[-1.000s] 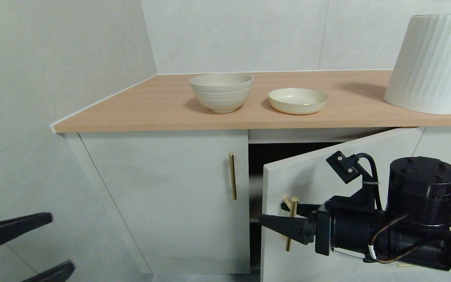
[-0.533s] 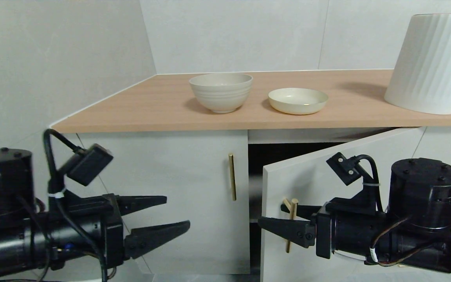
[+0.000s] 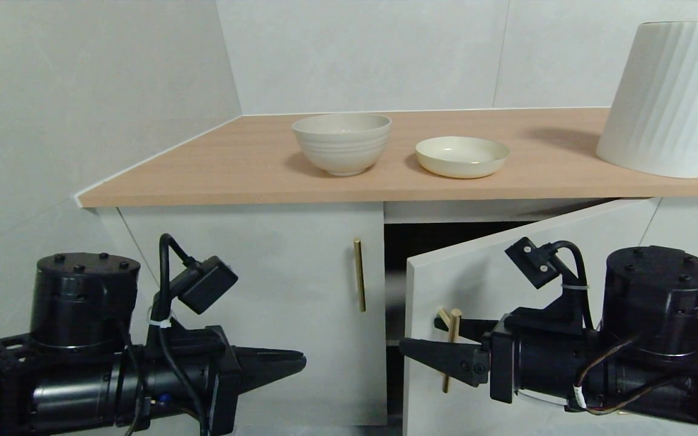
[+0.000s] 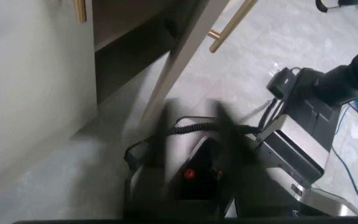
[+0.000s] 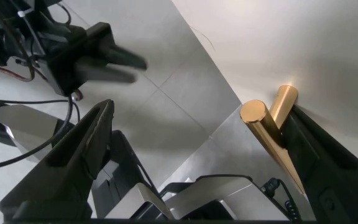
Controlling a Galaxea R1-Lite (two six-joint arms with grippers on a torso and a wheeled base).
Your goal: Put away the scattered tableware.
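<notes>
White ribbed container standing on the right end of the wooden countertop, pale tiled wall running behind and along the left side, closed cabinet door with brass bar handle sitting below, grey floor lying underneath

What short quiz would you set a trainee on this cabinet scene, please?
1. True or false: the bowl and the shallow dish both stand on the countertop.
2. The right gripper has its fingers on either side of: A the open door's handle; B the bowl; C the shallow dish.
3. Which cabinet door stands ajar, the one on the robot's left or on its right?
Key: 1 true; 2 A; 3 right.
</notes>
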